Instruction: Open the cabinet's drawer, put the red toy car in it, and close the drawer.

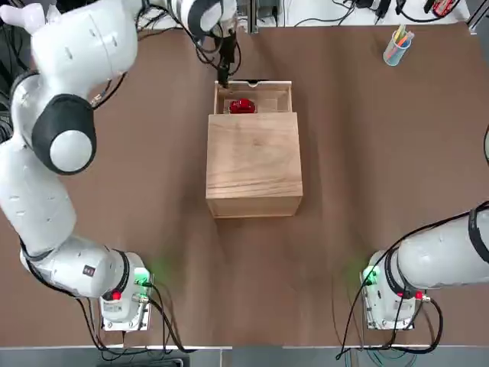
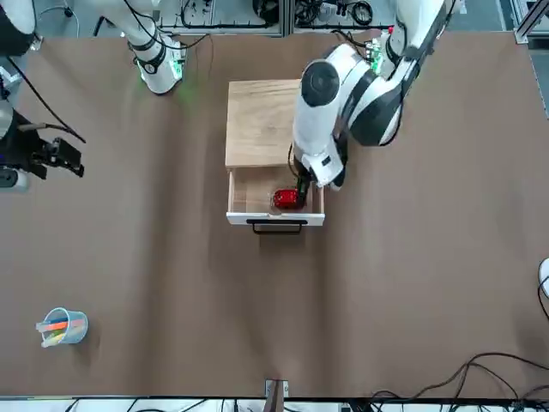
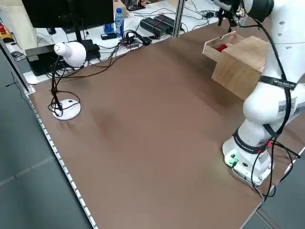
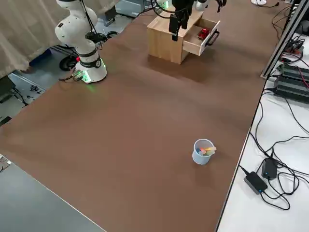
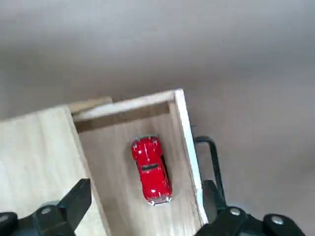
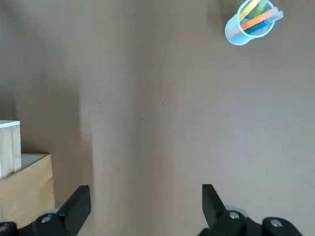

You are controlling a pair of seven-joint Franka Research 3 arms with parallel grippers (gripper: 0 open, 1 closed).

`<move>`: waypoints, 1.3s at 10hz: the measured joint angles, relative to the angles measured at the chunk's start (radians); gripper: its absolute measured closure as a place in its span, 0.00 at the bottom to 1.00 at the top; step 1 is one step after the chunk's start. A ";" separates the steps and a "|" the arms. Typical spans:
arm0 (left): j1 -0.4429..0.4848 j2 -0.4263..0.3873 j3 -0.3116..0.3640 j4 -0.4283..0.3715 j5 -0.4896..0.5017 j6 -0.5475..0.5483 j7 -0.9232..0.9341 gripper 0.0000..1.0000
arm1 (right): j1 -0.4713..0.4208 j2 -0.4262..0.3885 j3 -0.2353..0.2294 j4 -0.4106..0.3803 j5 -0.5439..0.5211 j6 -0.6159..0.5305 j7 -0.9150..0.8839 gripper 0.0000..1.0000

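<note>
1. Top view: right arm (image 1: 451, 248) is moving at four o'clock from the cabinet (image 1: 254, 157).
2. Drawer (image 1: 276, 93) juts toward twelve; closing likely needs a six-o'clock push.
3. Left gripper (image 1: 223, 76), spread and empty, hangs at eleven from the red car (image 1: 242, 106) inside.

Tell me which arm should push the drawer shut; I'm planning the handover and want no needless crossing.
Left, I'd judge: its open gripper is already over the open drawer, where the red toy car lies. The right gripper is in motion off to the cabinet's right.
</note>
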 joint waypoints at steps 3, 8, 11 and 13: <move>0.114 -0.091 0.002 -0.007 0.000 -0.046 0.249 0.00 | 0.085 0.044 0.004 -0.007 0.002 0.021 0.011 0.00; 0.241 -0.234 0.084 -0.065 -0.093 -0.050 0.768 0.00 | 0.270 0.235 0.010 -0.008 0.056 0.181 0.279 0.00; 0.244 -0.356 0.248 -0.138 -0.180 -0.060 1.157 0.00 | 0.320 0.349 0.011 0.003 0.277 0.296 0.316 0.01; 0.244 -0.408 0.311 -0.180 -0.197 -0.061 1.377 0.00 | 0.331 0.385 0.011 0.008 0.355 0.315 0.333 0.15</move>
